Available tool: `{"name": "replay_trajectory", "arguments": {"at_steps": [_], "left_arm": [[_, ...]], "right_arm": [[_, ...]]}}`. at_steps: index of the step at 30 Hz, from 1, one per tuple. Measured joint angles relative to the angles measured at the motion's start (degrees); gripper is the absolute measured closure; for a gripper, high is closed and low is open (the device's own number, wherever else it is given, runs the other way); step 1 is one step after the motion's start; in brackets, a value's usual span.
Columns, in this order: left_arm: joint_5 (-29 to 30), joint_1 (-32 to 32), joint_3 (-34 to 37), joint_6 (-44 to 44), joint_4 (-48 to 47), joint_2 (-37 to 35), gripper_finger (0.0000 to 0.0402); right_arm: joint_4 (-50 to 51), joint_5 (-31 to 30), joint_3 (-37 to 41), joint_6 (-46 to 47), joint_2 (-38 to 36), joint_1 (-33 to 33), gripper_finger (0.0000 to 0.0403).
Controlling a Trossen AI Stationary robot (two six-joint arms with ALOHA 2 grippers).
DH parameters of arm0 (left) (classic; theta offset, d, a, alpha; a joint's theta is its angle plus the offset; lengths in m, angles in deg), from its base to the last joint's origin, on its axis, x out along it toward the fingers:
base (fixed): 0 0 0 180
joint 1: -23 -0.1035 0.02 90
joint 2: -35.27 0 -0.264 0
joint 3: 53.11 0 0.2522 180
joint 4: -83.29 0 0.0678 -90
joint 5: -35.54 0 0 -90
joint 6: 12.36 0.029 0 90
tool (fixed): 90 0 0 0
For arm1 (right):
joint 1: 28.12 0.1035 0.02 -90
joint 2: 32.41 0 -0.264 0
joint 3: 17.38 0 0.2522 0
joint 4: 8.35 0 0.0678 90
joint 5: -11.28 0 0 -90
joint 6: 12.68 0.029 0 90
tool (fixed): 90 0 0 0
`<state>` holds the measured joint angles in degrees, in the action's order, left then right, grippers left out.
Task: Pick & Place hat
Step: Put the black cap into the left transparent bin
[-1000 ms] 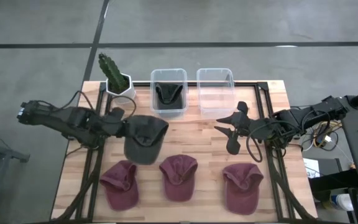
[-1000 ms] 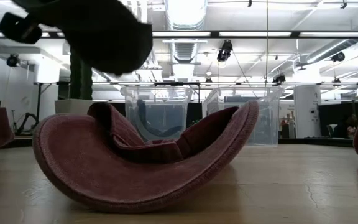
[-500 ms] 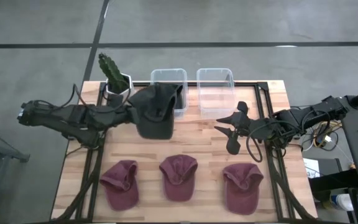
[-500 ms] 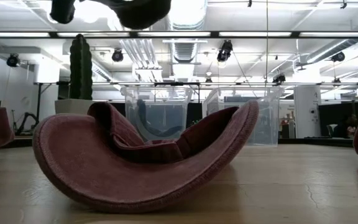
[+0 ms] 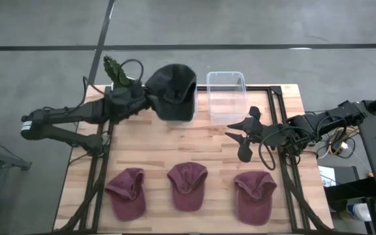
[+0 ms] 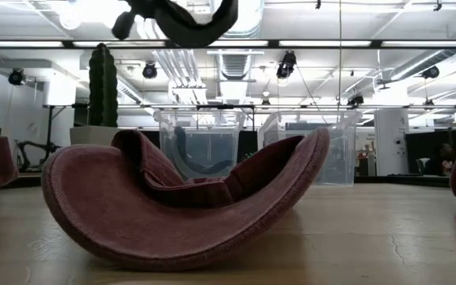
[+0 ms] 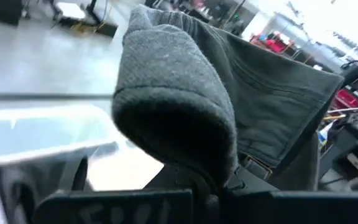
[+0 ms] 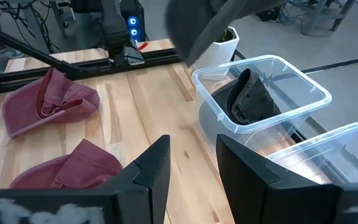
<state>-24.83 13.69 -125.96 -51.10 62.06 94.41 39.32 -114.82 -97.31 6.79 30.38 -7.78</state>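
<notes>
While the dark grey hat (image 5: 173, 92) is being held in the air over the left clear bin (image 8: 260, 99) at the far side of the table (image 5: 201, 140), the left gripper (image 5: 143, 99) is being kept clamped shut on its fabric. In the right wrist view another dark hat (image 8: 248, 99) is already lying inside that bin, and the empty right bin (image 5: 226, 96) is standing just beside it. The right gripper (image 5: 245, 137) is being held idle over the right half of the table, its fingers partly apart and gripping nothing. Three maroon caps (image 5: 187, 186) are lying in a row along the near edge, well apart from the bins. The hat is probably being centred over the bin mouth, though the hat itself is hiding the rim from above. For a clean drop, the hat is best being lowered until its hanging part is inside the walls before being released, since loose cloth could be caught on the rim. The cactus pot (image 5: 116, 72) just left of the bin should be kept clear of.
</notes>
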Motion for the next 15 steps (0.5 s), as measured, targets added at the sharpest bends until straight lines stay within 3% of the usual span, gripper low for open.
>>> {"name": "replay_trajectory", "arguments": {"at_steps": [5,15], "left_arm": [[-2.63,-6.92,0.09,5.29,2.48,2.14,0.0395],[-6.86,-14.57,0.22,5.74,4.96,9.47,0.0395]], "right_arm": [[0.0,0.0,0.0,0.01,0.0,0.01,0.028],[0.02,0.02,0.0,0.01,0.0,0.0,0.028]]}}
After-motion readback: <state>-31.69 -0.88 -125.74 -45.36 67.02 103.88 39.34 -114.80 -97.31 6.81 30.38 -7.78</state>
